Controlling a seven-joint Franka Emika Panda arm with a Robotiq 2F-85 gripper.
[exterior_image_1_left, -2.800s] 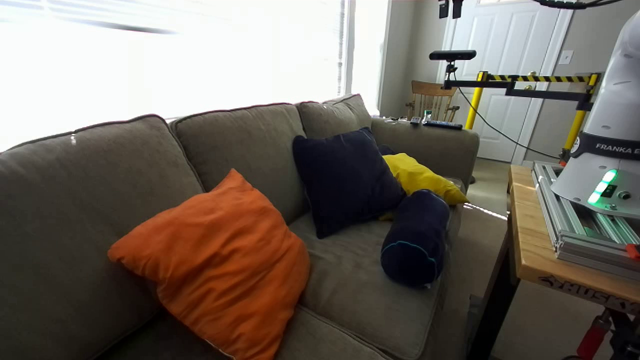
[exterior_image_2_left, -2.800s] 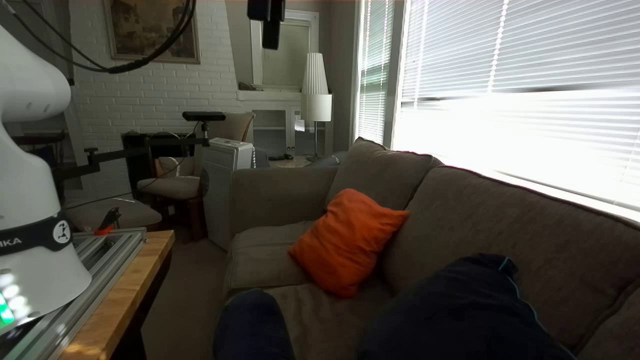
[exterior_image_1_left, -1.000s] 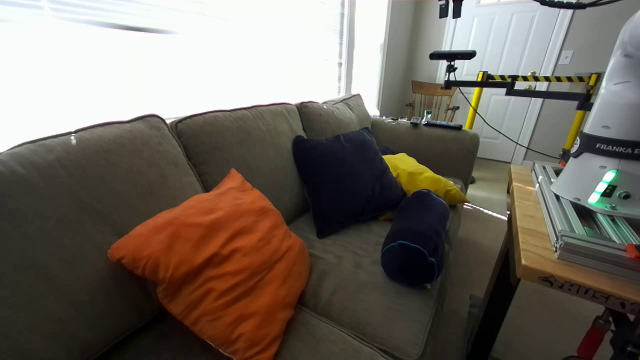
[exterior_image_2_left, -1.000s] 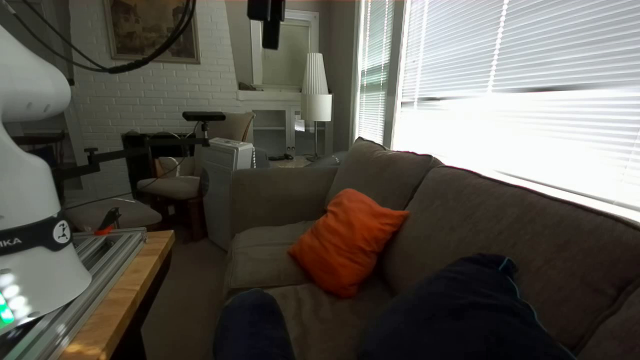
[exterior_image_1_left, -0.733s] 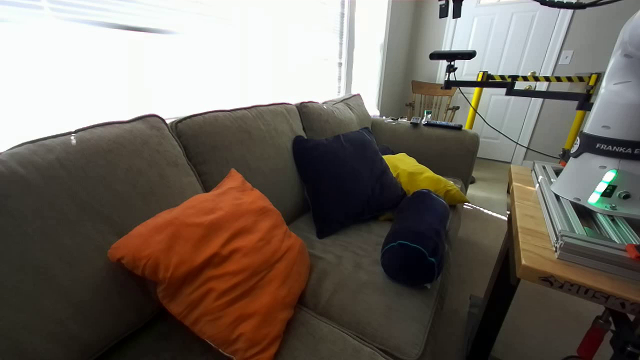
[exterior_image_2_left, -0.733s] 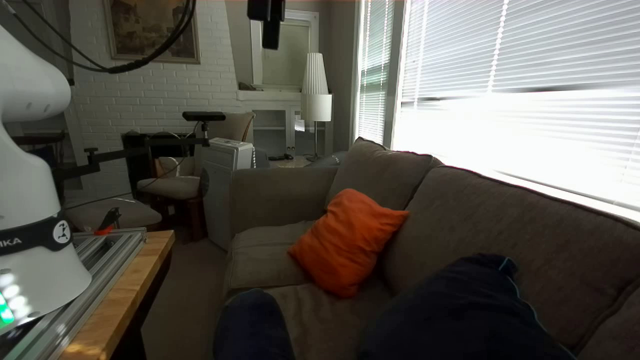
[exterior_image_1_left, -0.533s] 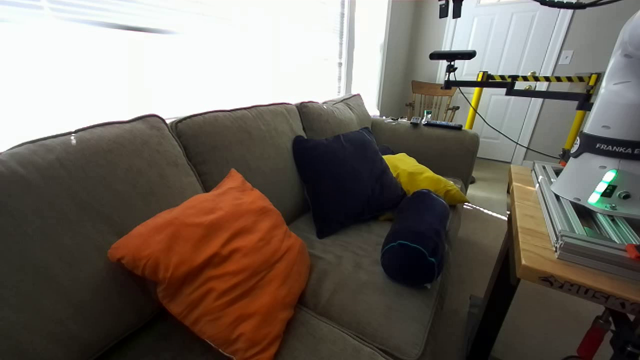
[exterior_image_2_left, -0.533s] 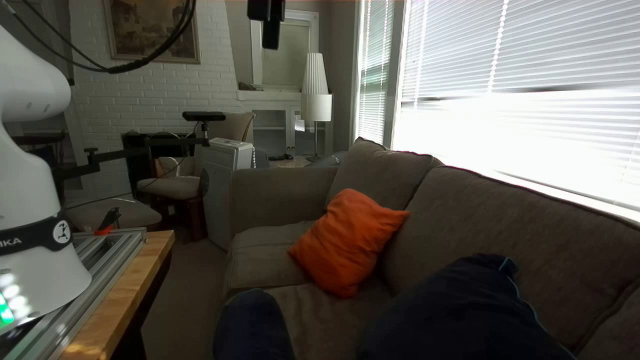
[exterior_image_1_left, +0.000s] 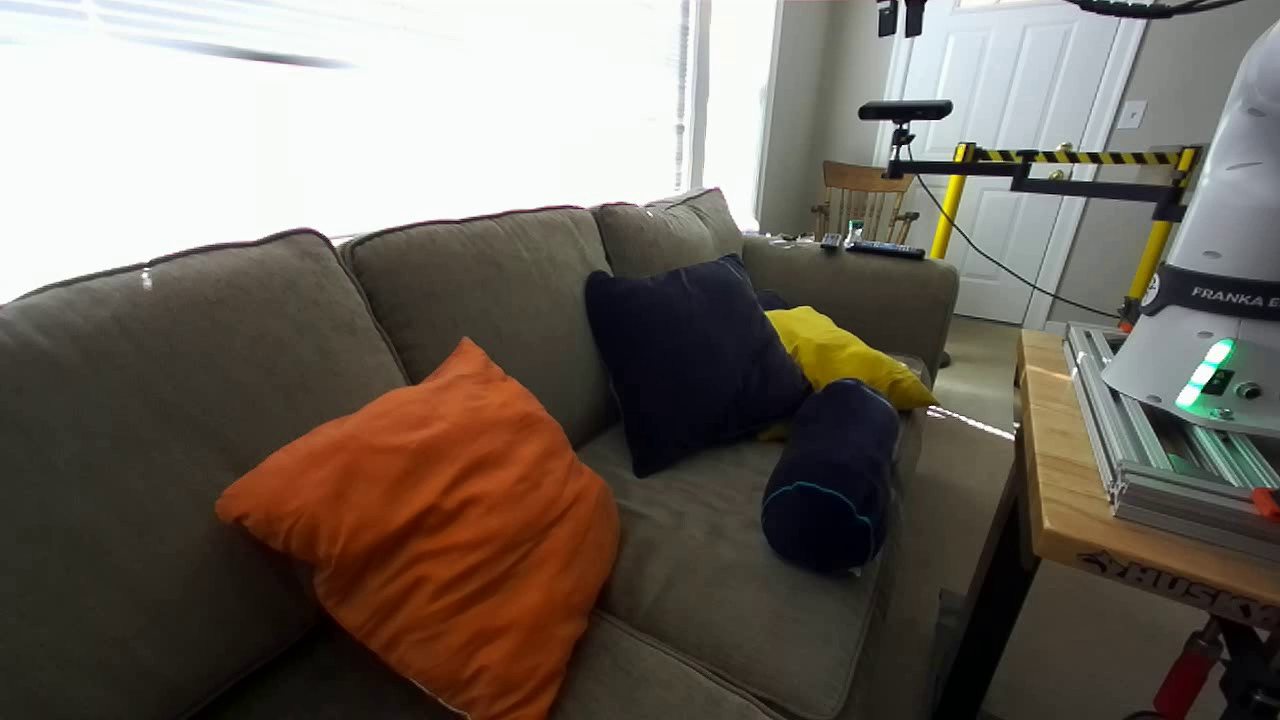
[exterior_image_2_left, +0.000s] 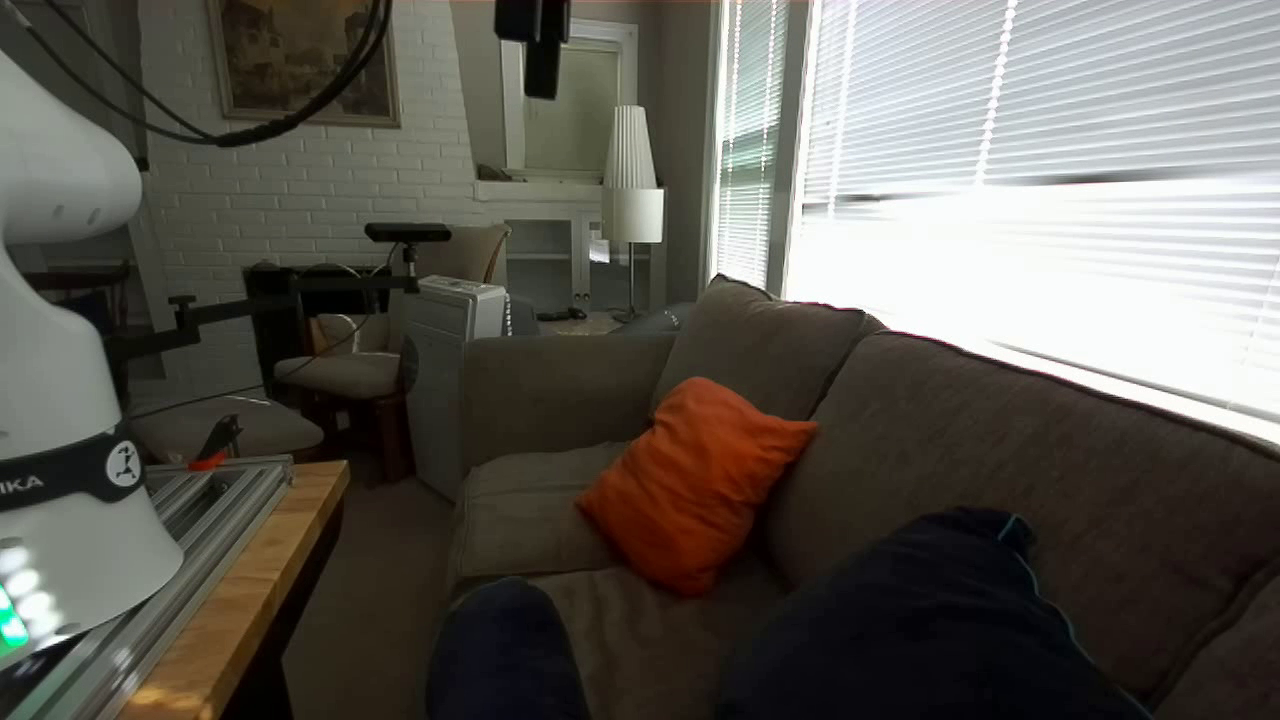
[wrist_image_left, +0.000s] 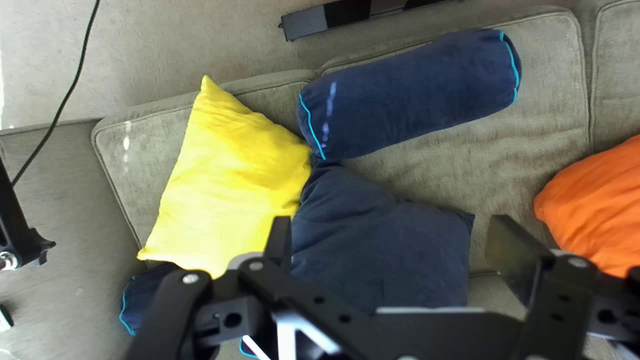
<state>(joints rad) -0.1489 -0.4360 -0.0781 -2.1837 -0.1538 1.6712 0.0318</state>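
My gripper (wrist_image_left: 392, 225) is open and empty in the wrist view, its two black fingers wide apart. Its fingertips hang at the top edge of both exterior views (exterior_image_1_left: 901, 20) (exterior_image_2_left: 535, 60), well above the sofa. Between the fingers in the wrist view, below them, lies a square navy pillow (wrist_image_left: 385, 245). A yellow pillow (wrist_image_left: 230, 185) touches its left side. A navy bolster with turquoise piping (wrist_image_left: 410, 92) lies along the seat. An orange pillow (wrist_image_left: 600, 205) is cut off at the right edge; it shows whole in an exterior view (exterior_image_2_left: 700, 485). Nothing touches the gripper.
The grey-brown sofa (exterior_image_1_left: 480, 310) stands before a bright window (exterior_image_1_left: 400, 140). The arm's base (exterior_image_1_left: 1210, 330) is on a wooden workbench (exterior_image_1_left: 1065, 460). A camera on a black arm (exterior_image_1_left: 905, 110) stands beyond. Remotes (exterior_image_1_left: 885, 250) lie on the sofa arm. Cables (exterior_image_2_left: 300, 110) hang overhead.
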